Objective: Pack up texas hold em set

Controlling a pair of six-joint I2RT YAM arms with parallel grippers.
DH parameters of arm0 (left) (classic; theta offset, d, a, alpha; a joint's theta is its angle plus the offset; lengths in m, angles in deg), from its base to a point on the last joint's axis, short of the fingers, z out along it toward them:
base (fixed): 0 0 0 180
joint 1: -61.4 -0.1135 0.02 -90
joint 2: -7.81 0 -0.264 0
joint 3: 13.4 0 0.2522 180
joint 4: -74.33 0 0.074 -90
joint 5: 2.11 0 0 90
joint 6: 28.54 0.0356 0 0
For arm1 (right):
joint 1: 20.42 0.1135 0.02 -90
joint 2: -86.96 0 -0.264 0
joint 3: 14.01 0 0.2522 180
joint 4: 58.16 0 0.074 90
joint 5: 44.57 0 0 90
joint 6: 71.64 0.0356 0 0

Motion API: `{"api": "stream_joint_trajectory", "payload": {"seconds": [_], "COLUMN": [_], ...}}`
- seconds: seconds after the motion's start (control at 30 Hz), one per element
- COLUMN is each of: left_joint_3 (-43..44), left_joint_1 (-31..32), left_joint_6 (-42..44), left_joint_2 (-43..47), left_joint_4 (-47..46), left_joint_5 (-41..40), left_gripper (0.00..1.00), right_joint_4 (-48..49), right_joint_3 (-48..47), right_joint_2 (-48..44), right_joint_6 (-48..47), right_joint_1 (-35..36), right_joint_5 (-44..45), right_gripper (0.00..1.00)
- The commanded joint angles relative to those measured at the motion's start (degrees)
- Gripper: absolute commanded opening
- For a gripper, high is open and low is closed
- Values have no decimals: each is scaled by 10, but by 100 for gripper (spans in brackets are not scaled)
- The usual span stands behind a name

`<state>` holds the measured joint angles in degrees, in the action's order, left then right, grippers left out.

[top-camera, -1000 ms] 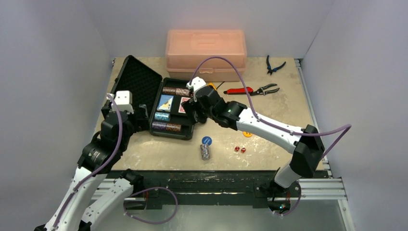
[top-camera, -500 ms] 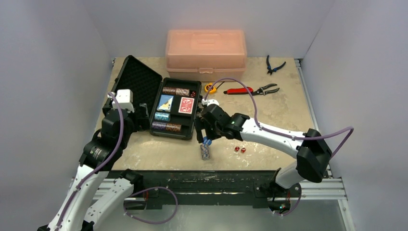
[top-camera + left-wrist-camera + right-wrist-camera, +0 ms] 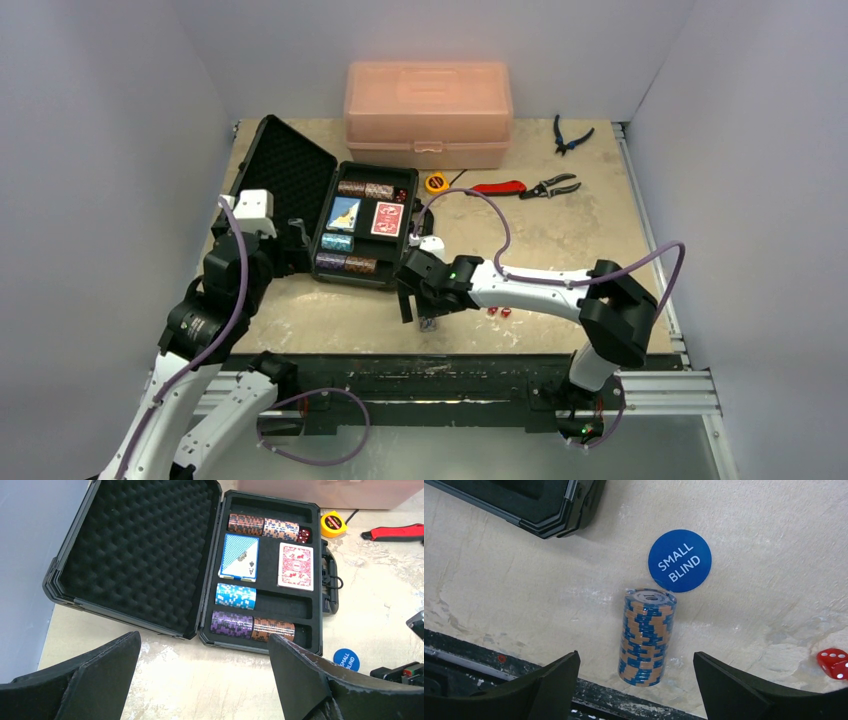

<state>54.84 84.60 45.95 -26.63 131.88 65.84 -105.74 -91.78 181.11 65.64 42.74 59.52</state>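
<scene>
The black case (image 3: pixel 352 268) lies open, its foam lid (image 3: pixel 285 178) folded back to the left. In the left wrist view its tray (image 3: pixel 312 611) holds chip stacks (image 3: pixel 252 626), a blue deck (image 3: pixel 239 556), a red deck (image 3: pixel 295 566) and a red die (image 3: pixel 305 535). My right gripper (image 3: pixel 420 312) is open and low over a loose blue-and-orange chip stack (image 3: pixel 646 637), which lies between its fingers (image 3: pixel 549 685). A blue "small blind" disc (image 3: pixel 679 560) lies just beyond the stack. Two red dice (image 3: pixel 499 312) sit to the right. My left gripper (image 3: pixel 292 238) is open and empty, near the case's front-left corner. The yellow disc is hidden.
A translucent pink box (image 3: pixel 428 100) stands at the back. A yellow tape measure (image 3: pixel 435 183), a red-handled tool (image 3: pixel 497 187), pliers (image 3: pixel 555 185) and blue-handled cutters (image 3: pixel 570 135) lie behind and to the right. The table's near edge (image 3: pixel 499 657) runs just under the right fingers.
My right gripper has moved from over the case toward the near edge and down around the loose chip stack. The left arm has barely moved.
</scene>
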Motion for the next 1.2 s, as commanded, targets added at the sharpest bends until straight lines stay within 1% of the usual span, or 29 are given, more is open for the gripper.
{"api": "stream_joint_trajectory", "payload": {"seconds": [0.0,0.07,0.17,0.43,0.67,0.93,1.07,1.17], "left_joint_3": [4,4,4,4,5,4,4,4], "left_joint_1": [-4,-4,-4,-4,-4,-4,-4,-4], "left_joint_6": [-6,-6,-7,-7,-6,-6,-6,-6], "left_joint_2": [4,5,4,-8,-15,-13,-13,-14], "left_joint_4": [-15,-16,-17,-16,-17,-15,-14,-15], "left_joint_5": [9,9,10,8,11,8,6,4], "left_gripper": [100,100,100,100,100,100,100,100], "right_joint_4": [-14,4,8,7,27,41,38,33], "right_joint_3": [0,14,12,1,6,14,14,8], "right_joint_2": [-1,0,14,37,43,54,56,62], "right_joint_6": [51,49,46,33,25,20,16,10], "right_joint_1": [12,13,13,13,13,13,13,13], "right_joint_5": [37,32,36,54,43,19,19,17], "right_gripper": [87,82,76,66,56,47,40,39]}}
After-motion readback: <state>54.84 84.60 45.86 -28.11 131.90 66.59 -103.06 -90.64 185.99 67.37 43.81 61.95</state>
